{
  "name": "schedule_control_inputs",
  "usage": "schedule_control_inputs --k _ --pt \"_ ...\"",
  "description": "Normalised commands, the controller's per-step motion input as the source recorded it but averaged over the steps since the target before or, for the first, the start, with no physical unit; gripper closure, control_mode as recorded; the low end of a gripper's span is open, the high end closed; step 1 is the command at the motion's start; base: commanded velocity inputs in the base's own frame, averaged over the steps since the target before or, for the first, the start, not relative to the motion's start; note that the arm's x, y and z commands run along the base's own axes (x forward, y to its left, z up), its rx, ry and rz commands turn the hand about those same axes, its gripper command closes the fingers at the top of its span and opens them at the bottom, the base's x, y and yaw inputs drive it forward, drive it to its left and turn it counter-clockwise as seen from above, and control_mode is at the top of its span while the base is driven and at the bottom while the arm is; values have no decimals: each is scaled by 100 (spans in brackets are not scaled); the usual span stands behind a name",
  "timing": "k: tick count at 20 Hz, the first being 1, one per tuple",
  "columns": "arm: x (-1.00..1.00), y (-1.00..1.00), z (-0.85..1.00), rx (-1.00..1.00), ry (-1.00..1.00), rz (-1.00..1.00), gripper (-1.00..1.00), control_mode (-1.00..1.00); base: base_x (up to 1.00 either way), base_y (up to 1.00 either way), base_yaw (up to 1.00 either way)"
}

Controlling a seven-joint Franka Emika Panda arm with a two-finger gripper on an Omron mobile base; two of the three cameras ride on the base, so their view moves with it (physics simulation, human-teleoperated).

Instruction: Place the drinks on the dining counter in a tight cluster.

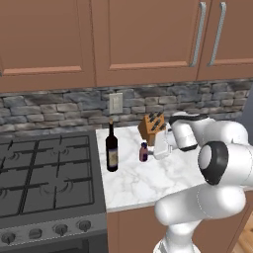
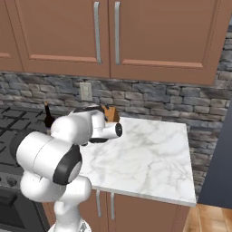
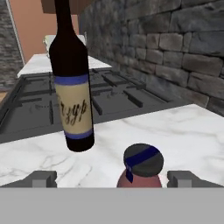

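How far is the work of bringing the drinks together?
Done: nothing visible yet. In hand: the open gripper stands around the small purple bottle, not yet closed. Left: the wine bottle stands upright on the small marble counter beside the stove.

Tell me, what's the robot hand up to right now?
Gripper open, either side of the small bottle, not gripping. Wine bottle upright just beyond, by the stove. Knife block close behind.
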Motion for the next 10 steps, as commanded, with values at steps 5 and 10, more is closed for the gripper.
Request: schedule_control_inputs --k 5,10 --pt "13 10 -12 0 0 0 -100 -100 0 0 0" --pt "14 7 -7 0 0 0 -100 -100 0 0 0"
